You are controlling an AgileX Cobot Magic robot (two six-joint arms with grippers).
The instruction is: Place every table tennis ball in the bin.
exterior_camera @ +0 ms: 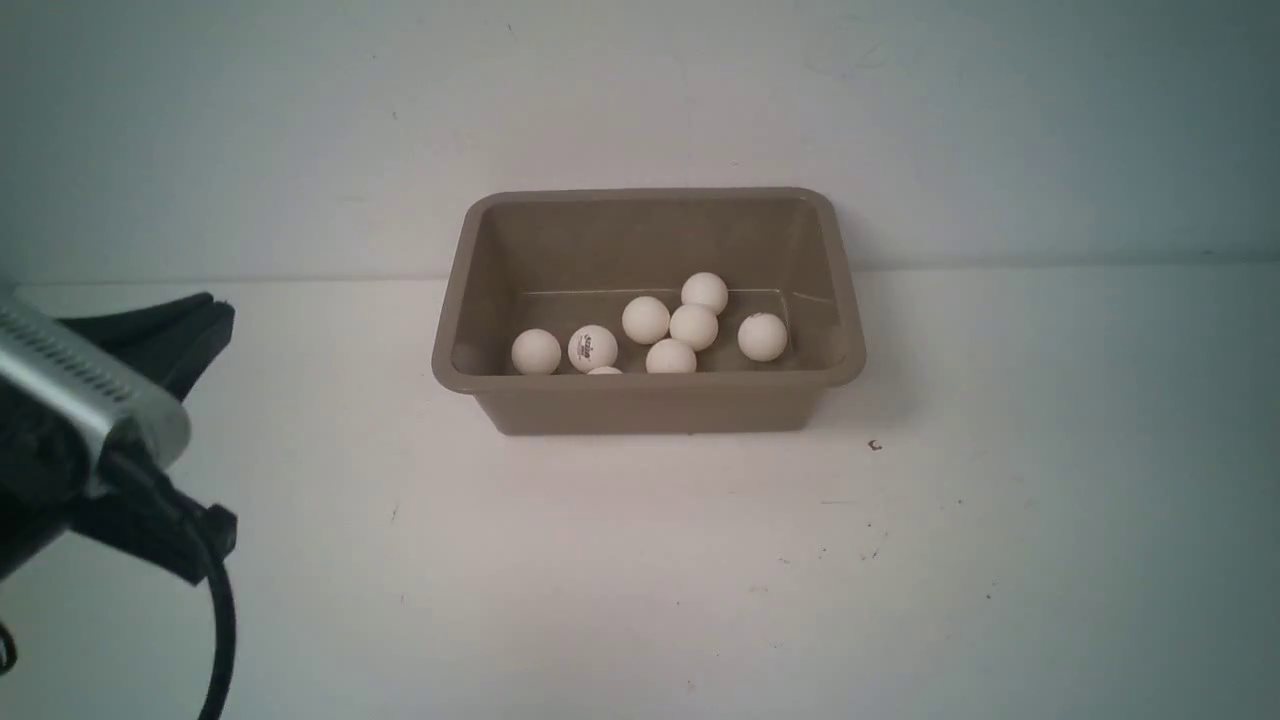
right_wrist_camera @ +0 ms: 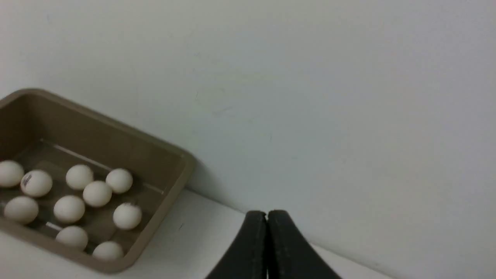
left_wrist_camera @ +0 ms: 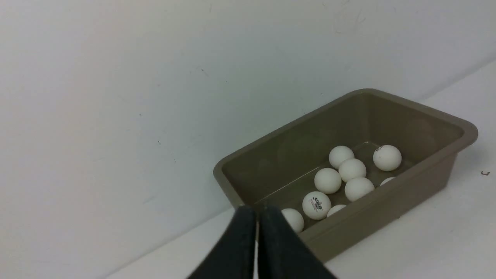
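All table tennis balls (exterior_camera: 646,319) sat inside the bin (exterior_camera: 650,402), none seen on the table (exterior_camera: 640,580). The right wrist view counted ten on the bin floor, clustered loosely toward the near wall; one ball showed a dark printed logo (exterior_camera: 593,347). The bin stood at the table's far middle, against the wall (exterior_camera: 640,100).

Left gripper (left_wrist_camera: 256,211) was off to the bin's left and nearer the robot, apart from it, tips pressed together with nothing between them. In its wrist view the tips pointed toward the bin's near-left corner, not touching it.

Right gripper (right_wrist_camera: 267,214) was also closed tight, empty, off to the bin's right side, clear of the rim. It did not show in the front view.

A small dark speck (exterior_camera: 875,445) lay on the table just right of the bin.
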